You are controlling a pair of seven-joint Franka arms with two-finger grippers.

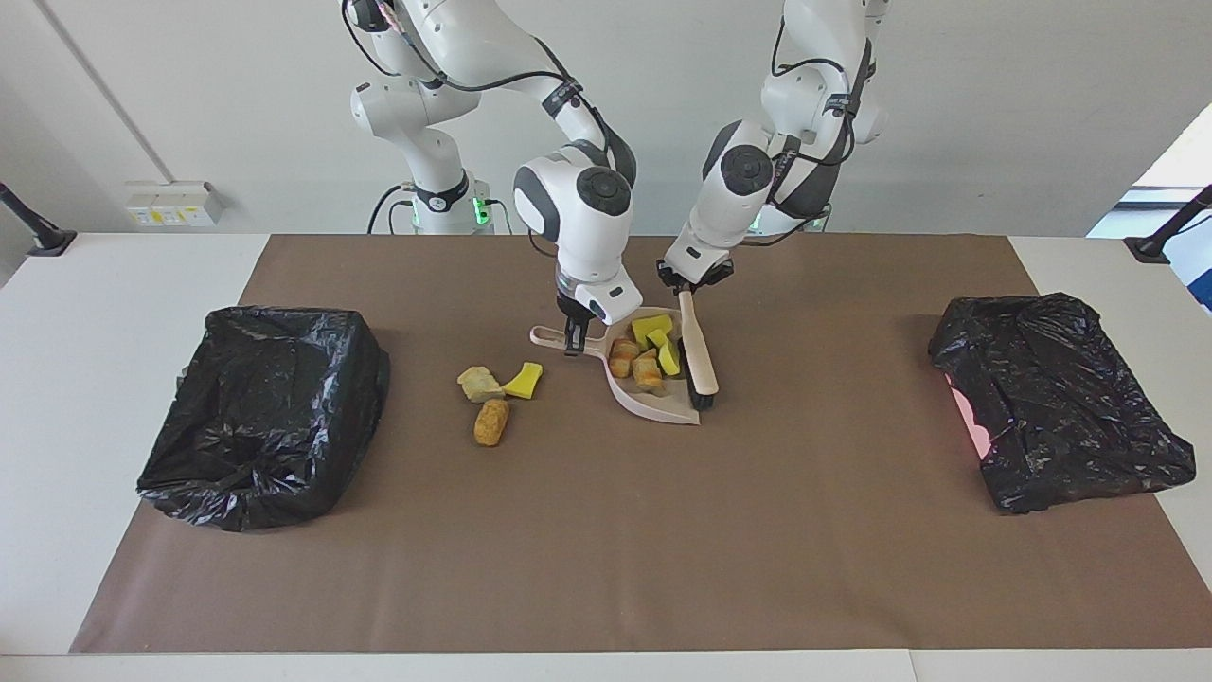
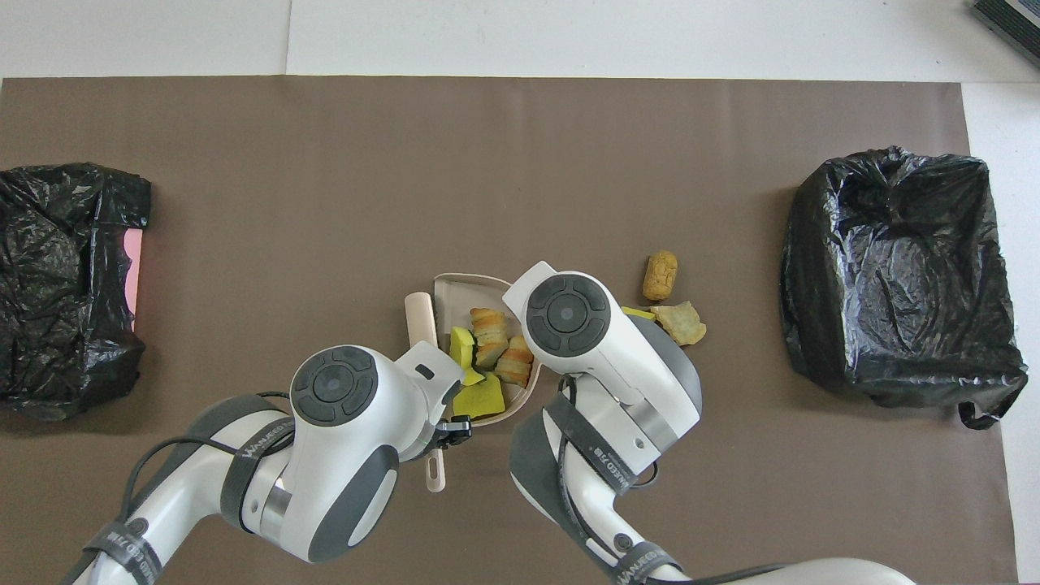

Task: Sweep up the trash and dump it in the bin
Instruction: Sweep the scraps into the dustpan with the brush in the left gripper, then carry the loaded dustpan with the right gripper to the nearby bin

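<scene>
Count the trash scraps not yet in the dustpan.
3: a yellow piece, a beige chunk and an orange-tan lump, clustered on the mat beside the dustpan, toward the right arm's end. None appear hidden.
</scene>
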